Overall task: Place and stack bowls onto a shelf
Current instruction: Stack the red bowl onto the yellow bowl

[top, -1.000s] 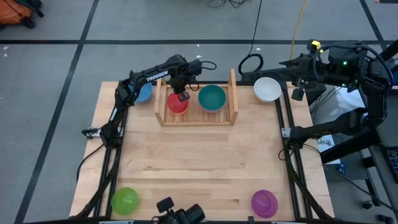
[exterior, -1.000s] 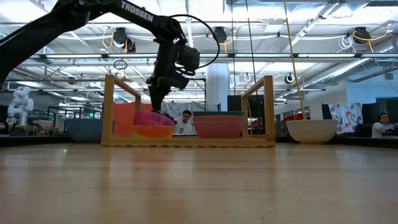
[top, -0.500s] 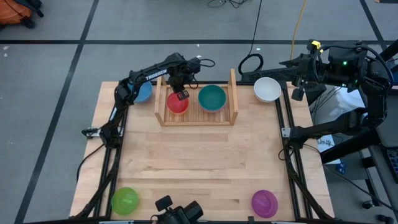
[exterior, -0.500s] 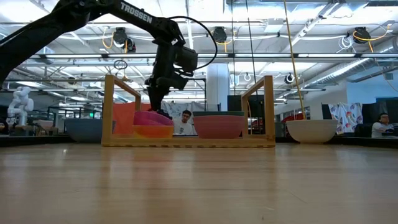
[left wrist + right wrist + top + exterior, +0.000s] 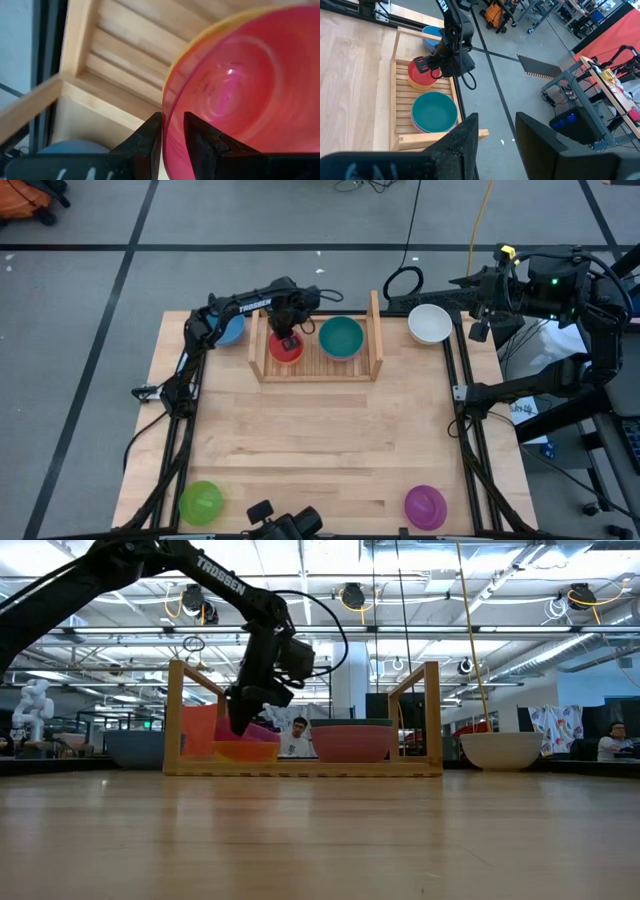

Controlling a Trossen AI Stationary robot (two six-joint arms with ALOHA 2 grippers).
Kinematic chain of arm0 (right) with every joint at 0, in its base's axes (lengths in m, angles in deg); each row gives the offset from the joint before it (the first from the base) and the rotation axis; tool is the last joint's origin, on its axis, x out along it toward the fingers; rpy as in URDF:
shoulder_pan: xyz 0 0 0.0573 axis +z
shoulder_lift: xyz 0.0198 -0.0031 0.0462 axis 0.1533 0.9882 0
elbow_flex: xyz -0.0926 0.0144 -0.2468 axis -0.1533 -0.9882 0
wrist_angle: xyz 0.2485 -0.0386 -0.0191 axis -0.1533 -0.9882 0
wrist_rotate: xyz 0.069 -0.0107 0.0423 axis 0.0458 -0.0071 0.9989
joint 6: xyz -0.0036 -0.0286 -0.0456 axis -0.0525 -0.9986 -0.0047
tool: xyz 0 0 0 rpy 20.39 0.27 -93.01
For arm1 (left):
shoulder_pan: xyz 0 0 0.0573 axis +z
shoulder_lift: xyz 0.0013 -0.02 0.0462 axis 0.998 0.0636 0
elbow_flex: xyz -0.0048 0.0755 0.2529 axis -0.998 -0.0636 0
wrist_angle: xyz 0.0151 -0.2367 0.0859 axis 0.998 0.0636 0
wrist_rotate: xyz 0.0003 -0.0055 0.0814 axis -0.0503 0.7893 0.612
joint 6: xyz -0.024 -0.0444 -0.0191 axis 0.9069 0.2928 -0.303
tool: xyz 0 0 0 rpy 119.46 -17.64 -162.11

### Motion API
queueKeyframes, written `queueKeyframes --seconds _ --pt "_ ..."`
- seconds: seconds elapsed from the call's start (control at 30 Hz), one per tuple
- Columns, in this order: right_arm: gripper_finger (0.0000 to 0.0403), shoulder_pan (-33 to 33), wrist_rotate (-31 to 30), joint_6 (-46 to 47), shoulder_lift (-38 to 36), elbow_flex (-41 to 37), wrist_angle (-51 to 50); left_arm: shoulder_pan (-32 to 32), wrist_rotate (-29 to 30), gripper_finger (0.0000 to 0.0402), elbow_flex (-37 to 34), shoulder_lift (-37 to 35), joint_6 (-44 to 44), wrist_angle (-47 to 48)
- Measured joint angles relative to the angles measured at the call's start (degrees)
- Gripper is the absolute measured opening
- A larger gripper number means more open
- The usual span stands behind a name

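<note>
On the left part of the shelf [image 5: 318, 370] a red-magenta bowl [image 5: 240, 90] sits nested in a yellow bowl [image 5: 245, 751]. On the right part a teal bowl [image 5: 341, 337] sits in a pink one [image 5: 350, 743]. My left gripper [image 5: 172, 135] points down at the red bowl's far-left rim, open, one finger on each side of the wall. The blue bowl [image 5: 230, 328] and the white bowl [image 5: 430, 323] rest on the table at either side of the shelf. My right gripper [image 5: 495, 145] waits open, raised beyond the table's far right corner. My left gripper stands astride the red-magenta bowl's far-left rim [image 5: 165, 115], one finger inside the bowl and one outside, coming from above. I cannot tell whether either finger touches the wall. The bowl rests in the yellow bowl on the shelf.
A green bowl [image 5: 200, 502] and a purple bowl [image 5: 425, 506] stand at the near left and near right corners. The shelf's two upright side boards [image 5: 176, 715] flank the stacks. Bare wood lies across the table's middle [image 5: 320, 440].
My left gripper has come down from just above the red-magenta bowl until its fingers straddle the rim. The gap between the fingers looks the same. Both bowls of that stack have stayed where they were on the shelf.
</note>
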State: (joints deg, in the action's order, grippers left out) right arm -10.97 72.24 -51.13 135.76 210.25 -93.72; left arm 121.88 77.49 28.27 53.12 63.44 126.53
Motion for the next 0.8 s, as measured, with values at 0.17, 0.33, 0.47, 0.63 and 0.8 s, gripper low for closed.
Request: queueKeyframes --seconds 0.17,0.33,0.47,0.63,0.8 --pt "0.0125 0.02 0.0 -1.1 0.0 0.0 0.38 0.01 0.0 0.0087 0.03 0.0 0.02 -0.17" --pt "0.0125 0.0 0.0 -1.1 0.0 0.0 0.92 0.0 0.0 0.0087 0.63 0.0 0.11 -0.44" --pt "0.0125 0.01 0.0 -1.1 0.0 0.0 0.93 0.01 0.01 0.0087 0.66 -0.19 0.17 0.31" --pt "0.0125 0.0 0.0 -1.1 0.23 0.0 0.97 -0.42 2.55 0.0087 0.7 -2.18 0.22 0.13" --pt "0.0125 0.02 0.0 -1.1 0.84 0.0 1.01 -0.5 3.33 0.0087 0.77 -3.69 -0.14 -0.01"
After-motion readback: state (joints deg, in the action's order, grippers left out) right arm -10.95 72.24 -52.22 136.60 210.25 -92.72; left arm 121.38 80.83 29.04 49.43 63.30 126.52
